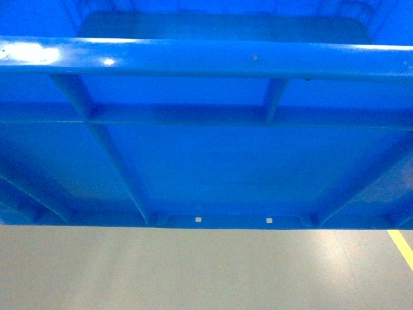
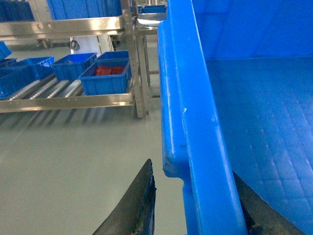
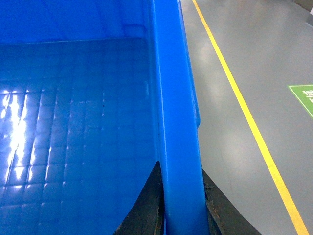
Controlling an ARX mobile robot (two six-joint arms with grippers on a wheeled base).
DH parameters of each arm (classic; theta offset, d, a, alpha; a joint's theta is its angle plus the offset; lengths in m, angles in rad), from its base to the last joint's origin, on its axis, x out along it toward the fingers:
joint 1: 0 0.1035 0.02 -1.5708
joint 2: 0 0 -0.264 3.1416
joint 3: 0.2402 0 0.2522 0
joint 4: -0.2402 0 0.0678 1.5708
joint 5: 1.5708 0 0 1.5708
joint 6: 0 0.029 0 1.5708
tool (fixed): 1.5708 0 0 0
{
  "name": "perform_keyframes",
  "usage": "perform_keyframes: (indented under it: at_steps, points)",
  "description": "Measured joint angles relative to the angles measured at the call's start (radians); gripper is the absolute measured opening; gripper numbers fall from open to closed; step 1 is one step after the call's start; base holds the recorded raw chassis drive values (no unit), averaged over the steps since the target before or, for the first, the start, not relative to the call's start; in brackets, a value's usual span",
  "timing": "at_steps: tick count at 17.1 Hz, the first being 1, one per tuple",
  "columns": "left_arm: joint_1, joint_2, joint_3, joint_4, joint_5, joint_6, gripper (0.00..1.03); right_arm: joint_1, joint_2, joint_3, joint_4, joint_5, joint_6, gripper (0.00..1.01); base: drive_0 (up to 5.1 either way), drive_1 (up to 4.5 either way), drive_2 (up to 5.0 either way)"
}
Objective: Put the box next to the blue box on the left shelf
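Over a grey floor (image 1: pixel 193 271), the box (image 1: pixel 206 161) hung between both arms: the left gripper (image 2: pixel 195 205) and the right gripper (image 3: pixel 178 205) each clenched a side rim. The shelf (image 2: pixel 68 100) lay ahead-left of the left gripper, nearer that arm.

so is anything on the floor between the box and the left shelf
Nothing visible. In the left wrist view the grey floor between the box and the left shelf shows bare. Small blue bins already sit on its rollers.
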Motion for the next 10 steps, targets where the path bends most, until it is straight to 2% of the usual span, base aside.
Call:
perform_keyframes:
  at_steps: [10]
  points:
    - [0.0, 0.0, 0.0, -0.002, -0.001, 0.0, 0.32, 0.0, 0.0, 0.0, -0.001, 0.0, 0.0, 0.1, 0.0, 4.05, -4.0]
